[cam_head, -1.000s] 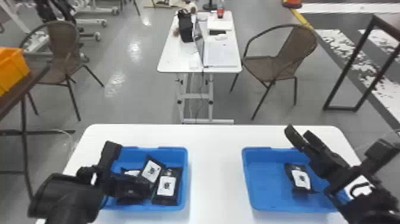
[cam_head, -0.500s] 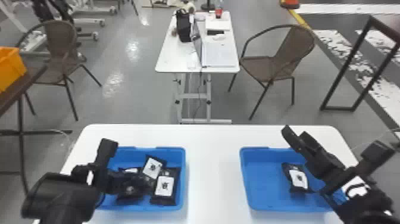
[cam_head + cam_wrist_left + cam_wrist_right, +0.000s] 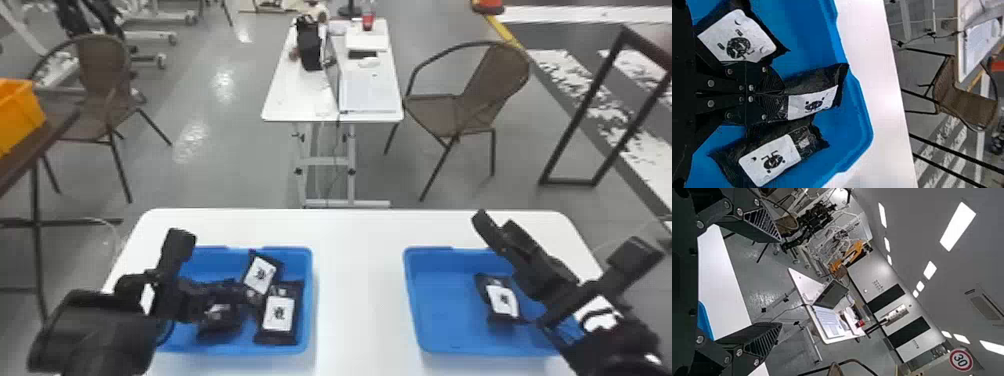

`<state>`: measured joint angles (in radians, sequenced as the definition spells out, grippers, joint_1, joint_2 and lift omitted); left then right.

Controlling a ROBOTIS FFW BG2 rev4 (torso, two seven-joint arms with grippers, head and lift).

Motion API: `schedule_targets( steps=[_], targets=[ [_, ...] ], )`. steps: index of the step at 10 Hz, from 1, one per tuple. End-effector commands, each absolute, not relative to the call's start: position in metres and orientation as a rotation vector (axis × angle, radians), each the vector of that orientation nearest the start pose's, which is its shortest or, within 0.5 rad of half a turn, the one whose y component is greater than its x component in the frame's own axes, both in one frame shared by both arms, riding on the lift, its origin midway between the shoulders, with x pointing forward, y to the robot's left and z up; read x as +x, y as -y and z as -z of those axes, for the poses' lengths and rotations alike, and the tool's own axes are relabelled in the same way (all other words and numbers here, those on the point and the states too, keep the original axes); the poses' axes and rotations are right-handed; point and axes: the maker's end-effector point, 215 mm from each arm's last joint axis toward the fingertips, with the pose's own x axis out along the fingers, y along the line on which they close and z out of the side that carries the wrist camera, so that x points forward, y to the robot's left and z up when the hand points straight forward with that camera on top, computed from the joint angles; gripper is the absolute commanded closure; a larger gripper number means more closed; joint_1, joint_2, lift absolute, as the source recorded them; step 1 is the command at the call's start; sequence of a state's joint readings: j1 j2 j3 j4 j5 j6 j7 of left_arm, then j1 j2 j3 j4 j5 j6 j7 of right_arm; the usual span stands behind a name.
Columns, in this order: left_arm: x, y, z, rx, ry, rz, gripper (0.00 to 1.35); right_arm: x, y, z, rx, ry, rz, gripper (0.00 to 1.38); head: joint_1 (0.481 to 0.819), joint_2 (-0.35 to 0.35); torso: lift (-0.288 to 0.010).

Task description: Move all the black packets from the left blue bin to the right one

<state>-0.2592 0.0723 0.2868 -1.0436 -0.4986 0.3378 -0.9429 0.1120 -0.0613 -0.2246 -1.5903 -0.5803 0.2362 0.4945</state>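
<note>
Left blue bin (image 3: 309, 300): one packet (image 3: 220, 316) lies beside the left tool (image 3: 781, 94), which is closed on the near end of the middle packet (image 3: 815, 102), probably to slide it clear of its neighbours. Third packet (image 3: 278, 314) on the right. Bins sit apart on the counter (image 3: 360, 280), likely for a clean transfer. Right bin (image 3: 440, 310): one packet in; right tool (image 3: 780, 282) wide open, empty, seemingly idle.
</note>
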Motion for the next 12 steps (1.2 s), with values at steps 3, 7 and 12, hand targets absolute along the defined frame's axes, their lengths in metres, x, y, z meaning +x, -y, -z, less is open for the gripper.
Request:
schedule_targets(
  steps=[3, 7, 12],
  targets=[
    [0.52, -0.244, 0.502, -0.061, -0.507, 0.682, 1.21, 0.53, 0.246, 0.385, 0.6, -0.098, -0.34, 0.29, 0.695, 0.009, 0.0],
    [0.523, -0.166, 0.425, -0.226, -0.227, 0.951, 1.21, 0.534, 0.195, 0.381, 0.636, -0.119, -0.467, 0.3, 0.695, -0.022, 0.0],
    [0.537, -0.066, 0.393, -0.335, -0.161, 1.2, 1.21, 0.544, 0.127, 0.356, 0.631, -0.12, -0.675, 0.3, 0.695, -0.054, 0.0]
  ],
)
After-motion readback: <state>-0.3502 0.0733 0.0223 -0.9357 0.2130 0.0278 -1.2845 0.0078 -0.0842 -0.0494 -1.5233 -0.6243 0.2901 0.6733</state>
